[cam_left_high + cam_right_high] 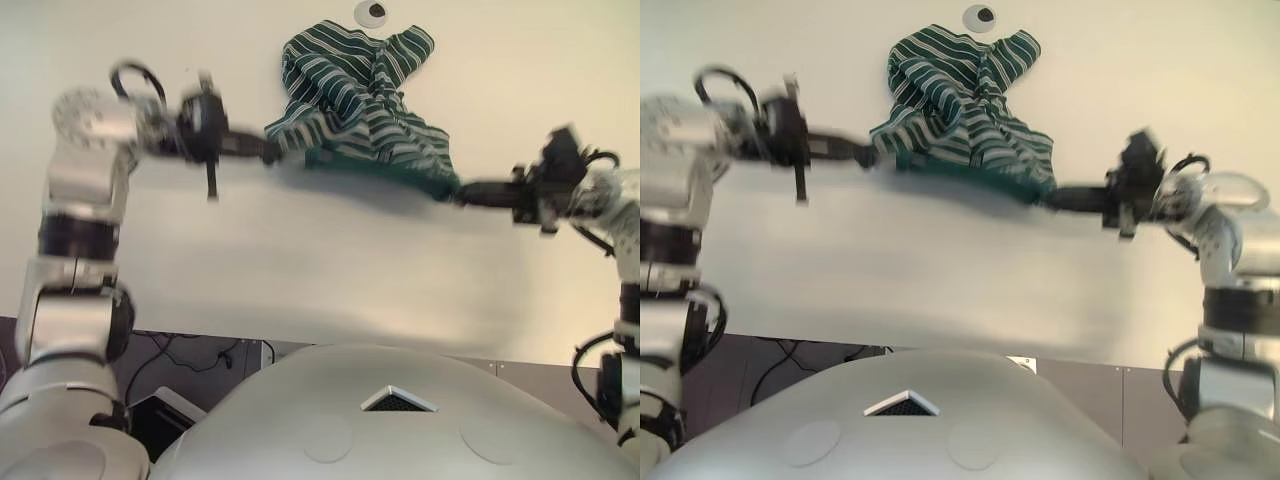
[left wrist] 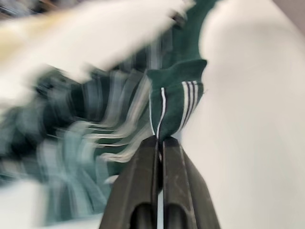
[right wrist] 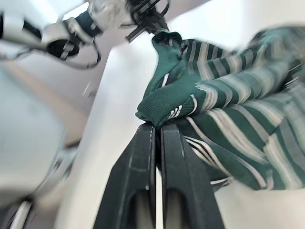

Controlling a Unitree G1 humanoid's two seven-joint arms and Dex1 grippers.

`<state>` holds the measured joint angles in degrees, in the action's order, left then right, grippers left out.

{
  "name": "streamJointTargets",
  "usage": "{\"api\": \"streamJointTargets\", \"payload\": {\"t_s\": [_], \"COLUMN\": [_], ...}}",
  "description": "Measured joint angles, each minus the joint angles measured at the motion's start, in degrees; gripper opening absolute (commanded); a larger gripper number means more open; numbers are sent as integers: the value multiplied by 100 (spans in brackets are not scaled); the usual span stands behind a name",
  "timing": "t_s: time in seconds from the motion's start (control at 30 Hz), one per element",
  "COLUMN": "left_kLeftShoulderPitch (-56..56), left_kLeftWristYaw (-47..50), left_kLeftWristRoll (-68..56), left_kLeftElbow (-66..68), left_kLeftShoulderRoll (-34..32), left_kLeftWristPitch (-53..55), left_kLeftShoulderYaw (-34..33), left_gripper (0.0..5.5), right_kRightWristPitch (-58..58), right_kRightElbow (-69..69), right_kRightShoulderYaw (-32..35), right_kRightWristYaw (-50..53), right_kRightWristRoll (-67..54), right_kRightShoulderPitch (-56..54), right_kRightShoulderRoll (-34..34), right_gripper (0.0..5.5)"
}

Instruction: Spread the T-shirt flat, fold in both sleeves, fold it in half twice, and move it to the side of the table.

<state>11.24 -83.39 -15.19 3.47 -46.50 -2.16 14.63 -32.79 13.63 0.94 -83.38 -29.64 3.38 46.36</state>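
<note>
Toward twelve o'clock on the white table (image 1: pixel 300 270), a green-and-white striped T-shirt (image 1: pixel 355 105) sits bunched, its near edge stretched between my two pincers. From my head cameras, my left pincer (image 1: pixel 270 152) meets the cloth at ten o'clock and my right pincer (image 1: pixel 462 192) at two o'clock. Close up, my left wrist camera shows its fingers (image 2: pixel 143 191) pressed together on a dark green hem (image 2: pixel 176 105). My right wrist camera shows the same pinch, and the left pincer across the cloth. A small round black-and-white disc (image 1: pixel 372 12) sits just beyond the shirt.
</note>
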Motion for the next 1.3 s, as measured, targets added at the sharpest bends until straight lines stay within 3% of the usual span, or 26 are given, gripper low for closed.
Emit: {"api": "streamJointTargets", "payload": {"t_s": [0.13, 0.33, 0.43, 0.6, 0.67, 0.73, 0.83, 1.07, 1.2, 1.3], "left_kLeftShoulderPitch": [-1412, -1599, -1684, -1682, -1655, -1242, 192, 2406, 2990, 3148], "left_kLeftWristYaw": [-199, -1, 212, -36, -326, -423, 190, 3139, 4559, 5050], "left_kLeftWristRoll": [504, 740, 736, 361, -243, -931, -1200, 755, 1418, 1537], "left_kLeftElbow": [-1754, -1752, -1832, -2212, -2563, -2465, -1313, 3095, 5484, 6257], "left_kLeftShoulderRoll": [-970, -1137, -1113, -1272, -1426, -1343, -350, 2475, 3324, 3383], "left_kLeftWristPitch": [-136, -258, -41, 632, 1217, 1675, 1953, 429, -380, -734], "left_kLeftShoulderYaw": [292, 271, 273, 300, 193, -89, -389, 236, 259, 21], "left_gripper": [4, 4, 54, 105, 105, 105, 105, 105, 105, 105], "right_kRightWristPitch": [21, -520, -679, -1133, -1183, -777, 135, 1676, 2451, 2895], "right_kRightElbow": [1577, 2111, 2318, 2223, 1776, 916, -580, -3659, -5197, -5710], "right_kRightShoulderYaw": [-475, -632, -646, -198, 65, 69, -400, -1070, -1415, -1456], "right_kRightWristYaw": [374, 1008, 1077, 874, 922, 1544, 2722, 4470, 4826, 4942], "right_kRightWristRoll": [603, 773, 556, -419, -692, -336, 641, 2161, 2805, 3107], "right_kRightShoulderPitch": [993, 1212, 1254, 782, 271, -515, -1696, -2975, -3473, -3562], "right_kRightShoulderRoll": [685, 972, 1083, 1094, 1027, 502, -610, -2173, -2567, -2494], "right_gripper": [0, 0, 61, 158, 158, 158, 158, 158, 158, 158]}}
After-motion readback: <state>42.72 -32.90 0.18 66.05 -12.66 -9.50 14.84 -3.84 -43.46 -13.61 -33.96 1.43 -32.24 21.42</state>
